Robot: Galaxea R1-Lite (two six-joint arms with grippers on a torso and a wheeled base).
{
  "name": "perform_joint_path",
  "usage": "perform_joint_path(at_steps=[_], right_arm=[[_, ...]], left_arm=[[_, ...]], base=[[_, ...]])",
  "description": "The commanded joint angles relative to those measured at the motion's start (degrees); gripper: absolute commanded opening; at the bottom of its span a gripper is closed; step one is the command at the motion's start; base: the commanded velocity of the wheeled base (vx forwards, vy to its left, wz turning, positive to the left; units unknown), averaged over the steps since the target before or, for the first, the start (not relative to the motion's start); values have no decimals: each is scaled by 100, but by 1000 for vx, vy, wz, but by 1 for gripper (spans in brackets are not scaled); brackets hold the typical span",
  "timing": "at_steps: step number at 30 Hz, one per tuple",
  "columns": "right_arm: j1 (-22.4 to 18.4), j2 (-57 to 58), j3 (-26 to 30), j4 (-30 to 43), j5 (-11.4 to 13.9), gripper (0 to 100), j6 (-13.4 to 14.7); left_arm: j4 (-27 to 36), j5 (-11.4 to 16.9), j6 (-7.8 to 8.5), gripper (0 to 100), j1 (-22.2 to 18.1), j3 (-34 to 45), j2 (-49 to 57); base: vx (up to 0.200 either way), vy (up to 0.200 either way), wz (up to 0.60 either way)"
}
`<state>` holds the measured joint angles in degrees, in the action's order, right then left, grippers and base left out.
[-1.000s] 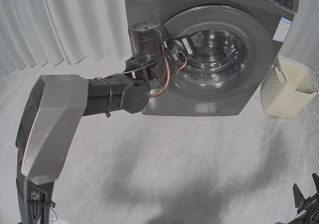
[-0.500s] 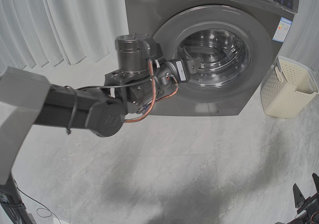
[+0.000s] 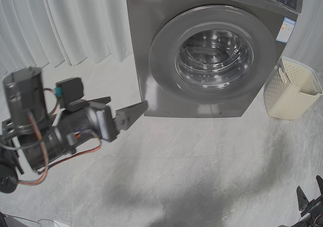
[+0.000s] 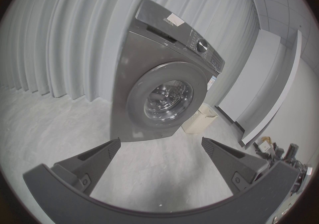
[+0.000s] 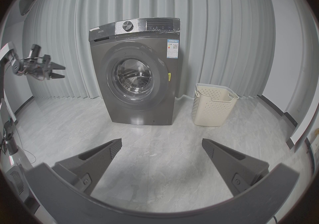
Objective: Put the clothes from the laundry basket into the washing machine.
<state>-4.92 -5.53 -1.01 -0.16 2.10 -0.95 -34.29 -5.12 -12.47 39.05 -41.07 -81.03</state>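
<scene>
Pale grey stone floor [image 3: 188, 170], white pleated curtain [image 3: 60, 12] behind. The washing machine [image 3: 148, 19] takes the upper centre of the head view, its round door shut over the drum. The cream laundry basket [image 3: 291, 93] is at the right edge, standing on the floor just beside the machine's lower right corner; I cannot make out its contents. My left pincer [image 3: 128, 100] hangs at mid-left, fingers apart, tips toward the machine, well apart from it and from the basket. My right pincer [image 5: 161, 140] is in the head view's bottom right corner, fingers apart, with the basket well above it in frame.
</scene>
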Motion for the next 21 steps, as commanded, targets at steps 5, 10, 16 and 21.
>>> perform_joint_path(at_steps=[5, 10, 16, 21], right_arm=[[0, -9, 101, -2, 1, 100, -2], [-8, -27, 101, -2, 1, 100, -2], [0, -9, 101, -2, 1, 100, -2], [0, -9, 101, -2, 1, 100, -2]], left_arm=[[1777, 688, 983, 100, -2331, 4107, 6697], [2840, 943, 1168, 100, -3008, 4107, 7567], [2963, 363, 1133, 100, -3386, 4107, 7558], [3060, 371, 1124, 100, -4010, 4107, 7901]], base=[[0, 0, 0], [0, 0, 0], [0, 0, 0], [0, 0, 0]])
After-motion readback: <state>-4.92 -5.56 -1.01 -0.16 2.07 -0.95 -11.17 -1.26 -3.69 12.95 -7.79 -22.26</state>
